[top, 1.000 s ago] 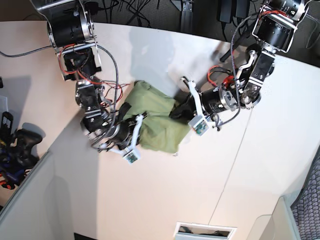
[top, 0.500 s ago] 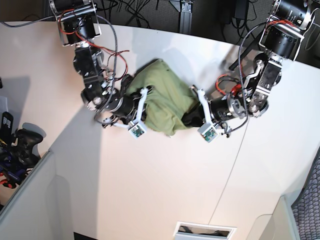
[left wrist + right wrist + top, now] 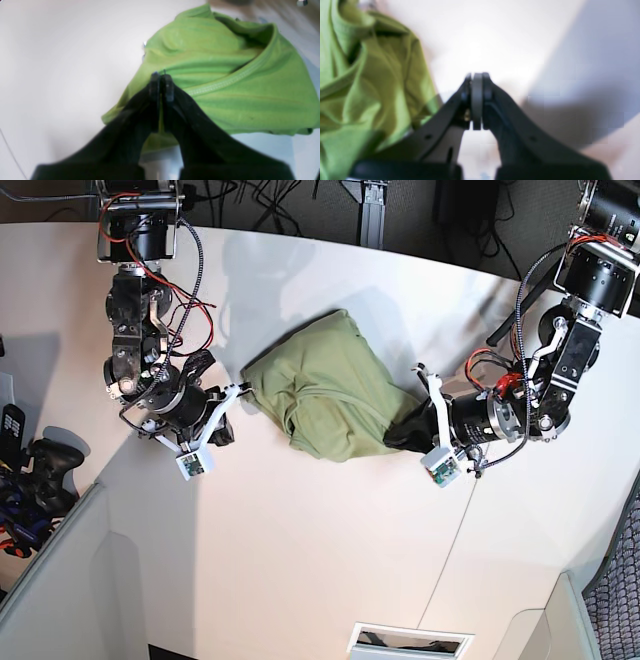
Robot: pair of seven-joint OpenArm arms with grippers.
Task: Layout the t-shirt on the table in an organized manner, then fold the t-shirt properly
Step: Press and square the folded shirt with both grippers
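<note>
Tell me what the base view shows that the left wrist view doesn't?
Only the base view shows both arms, the right pincer beside the shirt's edge, dark cables at the table's far side and black gear at the left margin. Only the left wrist view shows, close up, the left pincer shut on a fold of the t-shirt, next to a ribbed seam. Both show the bunched green t-shirt lying on the white table.

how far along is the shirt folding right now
Nothing looks done: the t-shirt lies bunched and wrinkled on the table. In hand: the left gripper is shut on its cloth; the right gripper is shut beside the shirt, holding nothing visible. Spreading it flat and every fold are left.
</note>
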